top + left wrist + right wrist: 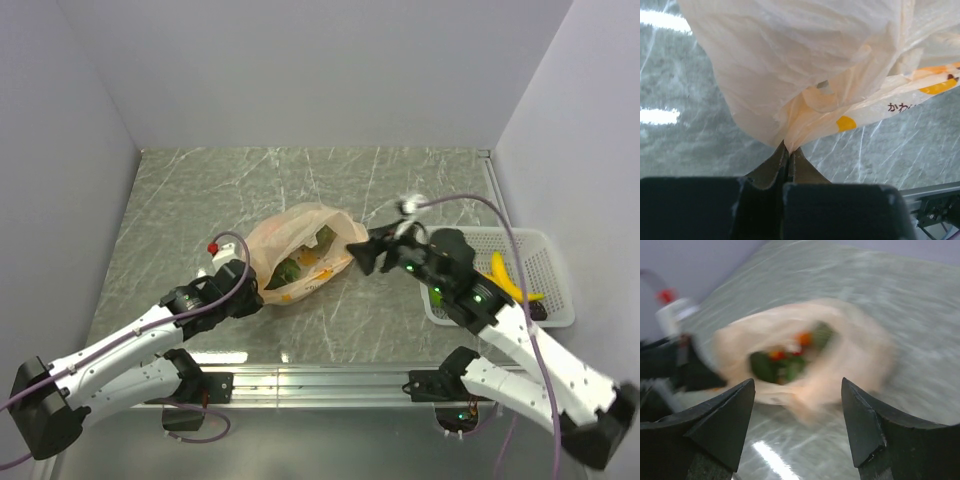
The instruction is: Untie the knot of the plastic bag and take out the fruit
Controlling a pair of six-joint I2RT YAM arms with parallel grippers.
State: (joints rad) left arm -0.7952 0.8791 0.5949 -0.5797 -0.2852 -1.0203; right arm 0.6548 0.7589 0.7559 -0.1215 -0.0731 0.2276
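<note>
The left gripper (788,150) is pinching a fold of the plastic bag (790,65). Its jaws are pressed flat together, and the thin peach film is bunching right at the fingertips and billowing up and away above them.

The right gripper (796,390) is standing with its jaws wide apart and nothing between them. The bag is lying just beyond that gap, apart from both fingers, though the right wrist view is smeared by blur. The fruit (787,360) is showing in the middle of the bag as green, orange and red pieces. It is showing through the bag's open mouth.

From above, the bag is sitting on the marbled table (200,200) between the two grippers. The left one is gripping its near-left end and the right one is hovering just beside its right end. A white mesh basket (545,260) holding a yellow banana (505,278) is sitting at the table's right edge, beside the right arm.
</note>
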